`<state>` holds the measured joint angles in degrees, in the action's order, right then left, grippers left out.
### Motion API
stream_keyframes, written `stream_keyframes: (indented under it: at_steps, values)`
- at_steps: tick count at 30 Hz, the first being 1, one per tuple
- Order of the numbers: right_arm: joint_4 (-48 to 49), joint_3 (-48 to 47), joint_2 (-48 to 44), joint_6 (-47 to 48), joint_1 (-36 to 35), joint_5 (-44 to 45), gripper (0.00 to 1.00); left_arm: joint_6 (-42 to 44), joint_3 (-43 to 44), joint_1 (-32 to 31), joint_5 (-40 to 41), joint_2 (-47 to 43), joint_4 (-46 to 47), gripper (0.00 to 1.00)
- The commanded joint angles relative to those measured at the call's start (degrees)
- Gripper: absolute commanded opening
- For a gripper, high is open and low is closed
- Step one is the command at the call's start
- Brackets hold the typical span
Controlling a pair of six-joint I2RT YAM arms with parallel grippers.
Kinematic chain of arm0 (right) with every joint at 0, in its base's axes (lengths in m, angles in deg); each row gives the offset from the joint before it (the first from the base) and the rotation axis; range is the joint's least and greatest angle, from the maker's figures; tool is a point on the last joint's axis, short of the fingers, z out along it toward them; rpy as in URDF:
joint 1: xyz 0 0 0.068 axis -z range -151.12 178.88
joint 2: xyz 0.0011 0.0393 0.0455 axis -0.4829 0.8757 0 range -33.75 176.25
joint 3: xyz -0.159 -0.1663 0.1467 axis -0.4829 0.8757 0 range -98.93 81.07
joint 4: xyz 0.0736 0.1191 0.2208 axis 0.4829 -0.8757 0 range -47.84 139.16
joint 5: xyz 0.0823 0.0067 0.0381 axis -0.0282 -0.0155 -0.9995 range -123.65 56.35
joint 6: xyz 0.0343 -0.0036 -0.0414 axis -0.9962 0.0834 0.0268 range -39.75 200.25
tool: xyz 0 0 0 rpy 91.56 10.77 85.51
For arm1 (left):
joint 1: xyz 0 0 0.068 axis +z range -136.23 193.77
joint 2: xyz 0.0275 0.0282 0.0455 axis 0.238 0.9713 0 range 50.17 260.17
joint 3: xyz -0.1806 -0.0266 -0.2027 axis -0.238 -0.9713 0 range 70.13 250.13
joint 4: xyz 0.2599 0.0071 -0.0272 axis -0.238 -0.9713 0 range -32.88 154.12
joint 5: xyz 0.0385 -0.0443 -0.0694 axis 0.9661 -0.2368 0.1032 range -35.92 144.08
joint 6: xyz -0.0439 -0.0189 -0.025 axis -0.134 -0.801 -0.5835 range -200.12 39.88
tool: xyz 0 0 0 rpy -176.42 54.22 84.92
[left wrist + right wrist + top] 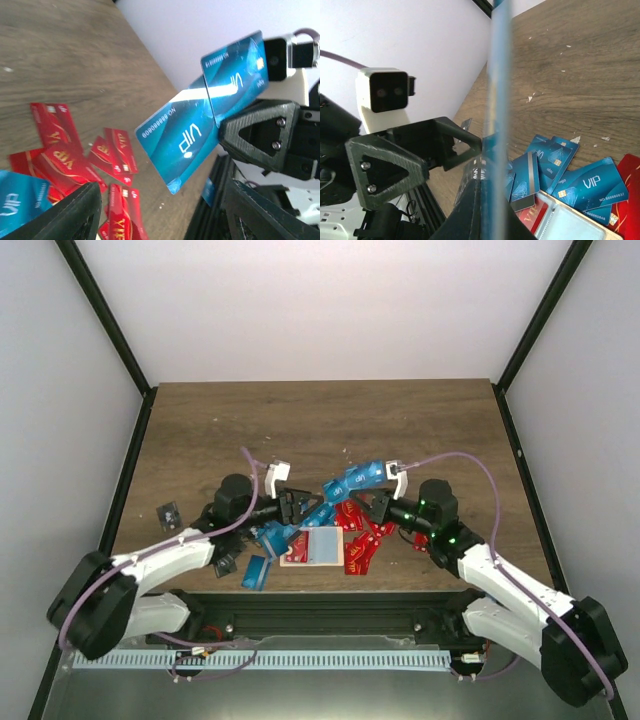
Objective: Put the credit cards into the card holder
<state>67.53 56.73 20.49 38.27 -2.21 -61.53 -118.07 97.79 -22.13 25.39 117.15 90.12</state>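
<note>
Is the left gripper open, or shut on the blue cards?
Open. The left gripper has its fingers wide apart; the two blue cards hang just beyond them, pinched by the right gripper.

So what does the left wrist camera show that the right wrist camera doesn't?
Only left wrist: the printed faces of the two held blue cards. Only right wrist: the card holder; it sees those cards merely edge-on. Both: the wooden table, with loose red cards lying on it.
</note>
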Motion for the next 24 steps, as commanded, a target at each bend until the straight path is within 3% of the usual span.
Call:
stream_keyframes:
  at_steps: [1, 9, 11, 14, 15, 24]
  values:
    - [0.78, 0.03, -0.56, 1.06, 3.19, -6.77, 0.01, -1.71, 2.75, 0.44, -12.10, 6.65, 14.98, 0.69]
    - [5.26, 1.29, 1.13, -1.52, 6.08, -14.04, 0.01, -6.66, 5.35, 0.39, -16.06, 14.77, 23.96, 0.50]
    - [6.05, 1.60, 1.38, -1.99, 6.13, -14.91, 0.01, -8.62, 5.75, 0.39, -17.20, 16.73, 27.19, 0.39]
    - [5.67, 1.74, 1.17, -2.18, 6.30, -15.32, 0.01, -10.02, 6.43, 0.39, -17.97, 18.61, 28.63, 0.07]
    - [5.22, 1.83, 0.95, -2.27, 6.37, -15.22, 0.01, -9.97, 6.44, 0.39, -17.70, 18.78, 28.48, 0.04]
    - [6.69, 4.78, -0.71, -5.12, 6.56, -17.41, 0.01, -11.31, 5.31, -0.02, -17.91, 19.34, 31.52, 0.04]
